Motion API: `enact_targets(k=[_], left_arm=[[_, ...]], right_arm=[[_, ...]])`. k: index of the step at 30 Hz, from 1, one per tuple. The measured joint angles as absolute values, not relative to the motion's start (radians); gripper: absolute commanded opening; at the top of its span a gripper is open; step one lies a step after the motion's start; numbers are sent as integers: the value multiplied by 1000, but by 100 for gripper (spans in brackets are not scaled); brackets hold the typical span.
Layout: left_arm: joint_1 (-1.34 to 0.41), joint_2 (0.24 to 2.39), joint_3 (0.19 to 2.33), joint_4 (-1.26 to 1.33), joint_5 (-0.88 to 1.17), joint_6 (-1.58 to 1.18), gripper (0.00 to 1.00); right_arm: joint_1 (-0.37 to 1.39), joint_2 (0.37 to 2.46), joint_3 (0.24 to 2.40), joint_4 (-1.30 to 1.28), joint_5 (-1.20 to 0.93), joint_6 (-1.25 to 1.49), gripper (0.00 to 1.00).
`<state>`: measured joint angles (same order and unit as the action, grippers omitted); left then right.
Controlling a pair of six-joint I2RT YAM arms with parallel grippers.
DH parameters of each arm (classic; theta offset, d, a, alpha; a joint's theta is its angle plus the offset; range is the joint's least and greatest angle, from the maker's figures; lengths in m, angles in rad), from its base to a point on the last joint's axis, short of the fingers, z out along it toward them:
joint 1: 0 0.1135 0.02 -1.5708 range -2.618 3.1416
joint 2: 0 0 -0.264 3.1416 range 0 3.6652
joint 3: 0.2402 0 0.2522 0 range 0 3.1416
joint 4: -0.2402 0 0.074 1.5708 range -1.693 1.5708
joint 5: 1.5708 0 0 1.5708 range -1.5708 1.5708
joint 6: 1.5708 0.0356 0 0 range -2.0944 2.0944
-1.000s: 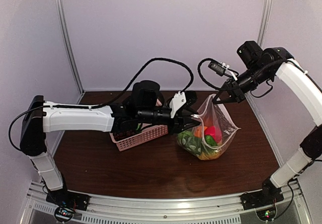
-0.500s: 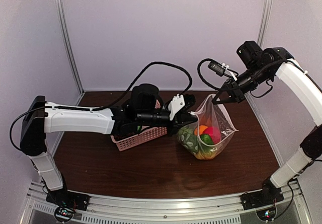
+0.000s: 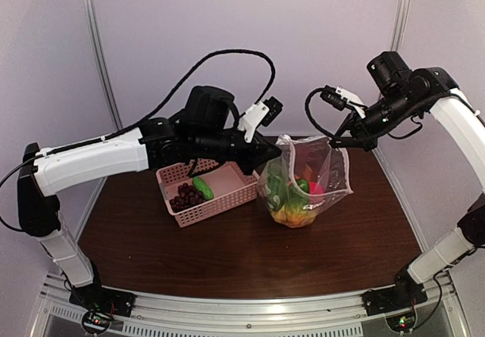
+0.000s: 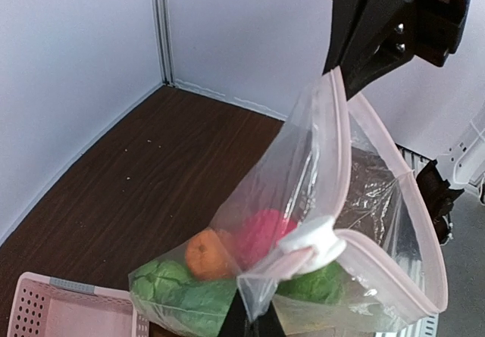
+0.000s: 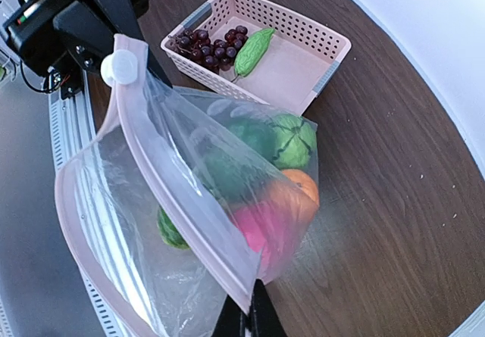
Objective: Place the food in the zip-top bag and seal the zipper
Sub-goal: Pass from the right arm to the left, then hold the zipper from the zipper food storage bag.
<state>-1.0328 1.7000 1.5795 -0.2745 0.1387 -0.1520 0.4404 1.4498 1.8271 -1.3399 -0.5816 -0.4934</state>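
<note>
- The left gripper (image 3: 274,155) is closed on one top corner of the zip-top bag (image 3: 311,182), with its dark fingers pinching the film just under the slider (image 4: 307,240), a small round white plastic tab.
- The right gripper (image 3: 334,141) is clamped on the opposite top corner, its narrow black fingertips meeting on the plastic.
- The bag hangs between the two grippers above the right half of the worktop (image 3: 189,254). It is clear, thin and crinkled, with faint whitish spots.
- The zipper (image 4: 342,148) is a pale pink strip along the mouth. Its two lips are apart, so the mouth gapes in a long loop.
- Glossy toy food is bunched in the bottom of the bag: a round orange (image 4: 203,254), a red apple (image 4: 261,231), a ribbed green pepper (image 5: 292,140) and a yellow fruit (image 3: 292,217) lowest of all.
- I cannot tell whether the bag's bottom touches the dark wood-grain worktop.
- Just to the left of the bag sits a pink plastic basket (image 5: 333,45), rectangular, with perforated lattice walls.
- In it lie a bumpy green cucumber (image 5: 250,49) and, beside it, a cluster of dark purple grapes (image 5: 208,45).
</note>
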Motion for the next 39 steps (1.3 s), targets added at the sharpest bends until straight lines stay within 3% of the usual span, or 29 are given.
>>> enact_targets(k=[6,9,25,33,39], left_arm=[[-1027,1651,1557,-370,185,-204,0],[-1022,1671,1559,-389,219,-241,0],[-1022,1704,1560,-316,270,-389,0],[-1022,1704,1560,-306,275,-399,0],[-1022,1704,1560,-304,278,-400,0]], right_arm=[[449,1448,1837,-1342,-546,-525,35],[455,1445,1857,-1335,-572,-521,38],[699,1480,1847,-1132,-612,-442,41],[743,1516,1832,-1069,-533,-410,19],[749,1518,1832,-1049,-489,-396,24]])
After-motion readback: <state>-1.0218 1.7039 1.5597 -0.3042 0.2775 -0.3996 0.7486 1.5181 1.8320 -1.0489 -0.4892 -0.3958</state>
